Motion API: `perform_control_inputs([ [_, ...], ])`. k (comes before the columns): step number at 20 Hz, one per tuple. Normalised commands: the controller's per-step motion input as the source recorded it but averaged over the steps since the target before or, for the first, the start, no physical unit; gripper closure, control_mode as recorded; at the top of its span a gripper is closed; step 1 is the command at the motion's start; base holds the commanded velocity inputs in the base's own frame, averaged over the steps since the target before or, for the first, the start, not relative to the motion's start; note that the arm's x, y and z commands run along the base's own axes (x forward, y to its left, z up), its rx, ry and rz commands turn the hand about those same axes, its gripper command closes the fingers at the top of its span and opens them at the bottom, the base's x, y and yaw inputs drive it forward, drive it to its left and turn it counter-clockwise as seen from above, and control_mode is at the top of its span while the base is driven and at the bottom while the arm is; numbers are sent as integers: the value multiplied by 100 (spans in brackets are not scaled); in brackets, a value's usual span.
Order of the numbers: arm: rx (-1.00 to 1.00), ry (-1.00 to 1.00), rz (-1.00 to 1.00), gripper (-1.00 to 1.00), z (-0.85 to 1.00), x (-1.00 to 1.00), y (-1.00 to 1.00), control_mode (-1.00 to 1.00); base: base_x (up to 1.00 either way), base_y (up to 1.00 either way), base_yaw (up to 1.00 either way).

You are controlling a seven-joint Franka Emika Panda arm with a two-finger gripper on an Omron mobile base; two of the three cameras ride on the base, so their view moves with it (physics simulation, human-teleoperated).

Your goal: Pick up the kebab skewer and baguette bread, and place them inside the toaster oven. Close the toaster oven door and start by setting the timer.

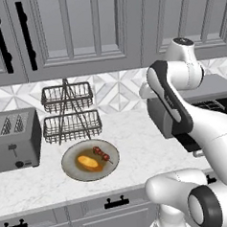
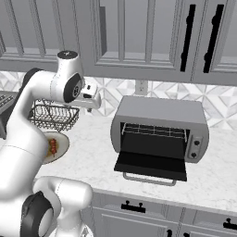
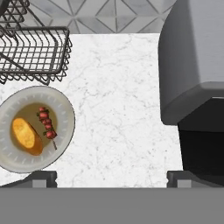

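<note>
- The plate [image 3: 61, 109] was taken as the landmark; it was seen lying on the marble desk [image 3: 122, 113], close to the desk's front edge in the left base view.
- The baguette bread [image 3: 25, 135] was found on the plate, on its side away from the toaster oven [image 2: 159, 127].
- The kebab skewer [image 3: 47, 127] was found on the same plate, just beside the bread and apart from it, on the side nearer the toaster oven.
- The wire basket rack [image 1: 70, 113] was seen standing just behind the plate, toward the tiled wall; its lower basket edge came close to the plate's rim.
- The four-slot toaster [image 1: 14, 139] was seen beside the plate, on the side away from the toaster oven.
- A broad stretch of bare marble was left open between the plate and the toaster oven.
- The toaster oven door [image 2: 150, 165] was seen folded down flat, its bar handle reaching toward the desk's front edge, and the wire rack inside was exposed.
- The gripper [image 3: 111, 177] was held high above that open stretch, between the plate and the toaster oven; its fingers [image 3: 41, 178] were spread wide and released, with nothing grasped.
</note>
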Motion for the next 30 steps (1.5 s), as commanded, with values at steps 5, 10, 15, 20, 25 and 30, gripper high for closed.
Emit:
perform_control_inputs([
  [5, 0, 0, 0, -100, 0, 0, 0, 100, 0, 0, 0],
  [10, 0, 0, 0, -100, 0, 0, 0, -100, 0, 0, 0],
  [15, 0, 0, 0, -100, 0, 0, 0, -100, 0, 0, 0],
  [20, 0, 0, 0, -100, -15, -24, -10, -100, 0, 0, 0],
  [25, 8, -9, 3, -100, -18, -39, -78, -100, 0, 0, 0],
  [30, 15, -26, 20, -100, -4, -25, -100, -100, 0, 0, 0],
])
